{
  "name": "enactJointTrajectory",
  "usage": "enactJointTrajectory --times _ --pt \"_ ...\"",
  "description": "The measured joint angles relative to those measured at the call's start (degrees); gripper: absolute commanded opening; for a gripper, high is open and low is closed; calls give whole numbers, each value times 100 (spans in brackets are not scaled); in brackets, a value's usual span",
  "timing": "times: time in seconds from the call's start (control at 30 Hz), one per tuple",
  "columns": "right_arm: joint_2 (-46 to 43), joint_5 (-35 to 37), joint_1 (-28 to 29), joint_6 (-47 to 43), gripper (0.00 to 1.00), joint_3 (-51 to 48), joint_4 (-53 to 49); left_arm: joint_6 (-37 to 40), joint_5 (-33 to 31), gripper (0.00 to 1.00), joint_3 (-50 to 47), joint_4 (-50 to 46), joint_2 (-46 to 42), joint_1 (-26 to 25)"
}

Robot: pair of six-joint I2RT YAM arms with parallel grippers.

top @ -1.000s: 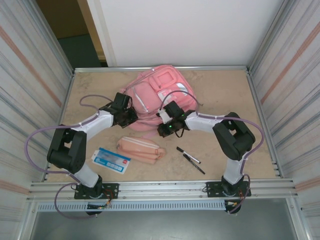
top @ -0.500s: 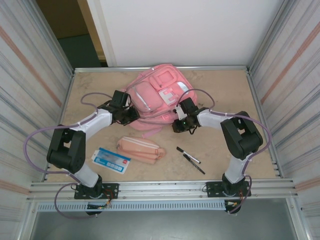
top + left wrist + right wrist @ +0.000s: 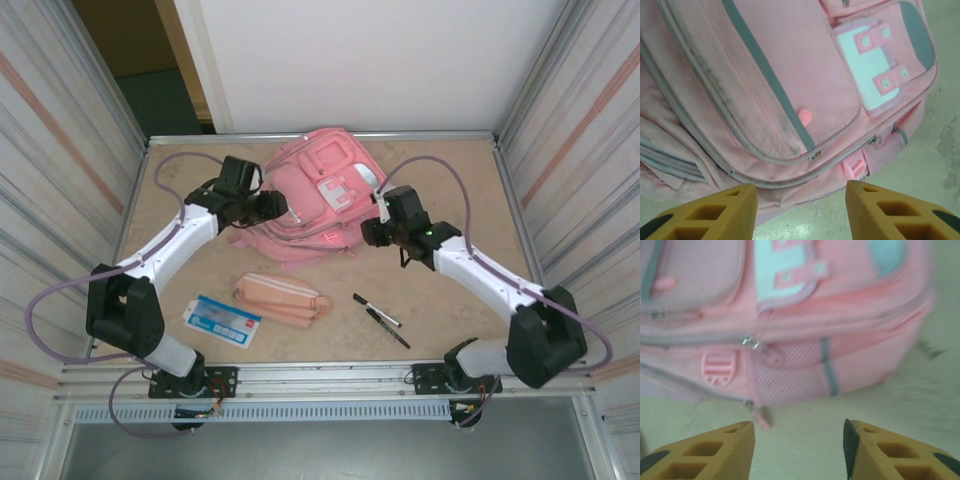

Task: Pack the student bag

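At the far middle of the table [image 3: 460,190] lies the large pink fabric backpack [image 3: 318,195], front pockets up. The left gripper [image 3: 801,192] and the right gripper [image 3: 799,432] flank its near corners, fingers spread, holding nothing. Nearer lie a flat pink pencil pouch [image 3: 282,298], a blue-and-white flat packet [image 3: 222,320] and two black pens [image 3: 377,310].

Pink is ruling a mottled beige table [image 3: 450,320].
The student bag [image 3: 315,200] is showing pink, white panels and grey piping; at its six o'clock a pouch [image 3: 282,298] is showing paler pink, at seven a blue-and-white card [image 3: 222,320], at five black pens [image 3: 378,311].
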Motion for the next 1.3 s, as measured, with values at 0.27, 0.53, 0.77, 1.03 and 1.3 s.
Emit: enactJointTrajectory --times 0.27,0.53,0.77,1.03,1.3 --pt "-789 223 -514 376 99 -166 98 -70 -223 53 378 -70 1029 66" --pt "129 -951 -693 501 100 79 -136 -531 -345 42 376 199 1456 254" --pt "1357 -1355 -378 243 84 776 -476 -798 15 0 492 632 1591 433" --pt "2708 -2236 -586 -269 78 2133 -1143 -868 363 0 496 669 1272 391" --pt "3630 -2350 -649 -940 62 2844 -1832 -922 765 0 511 669 1204 299"
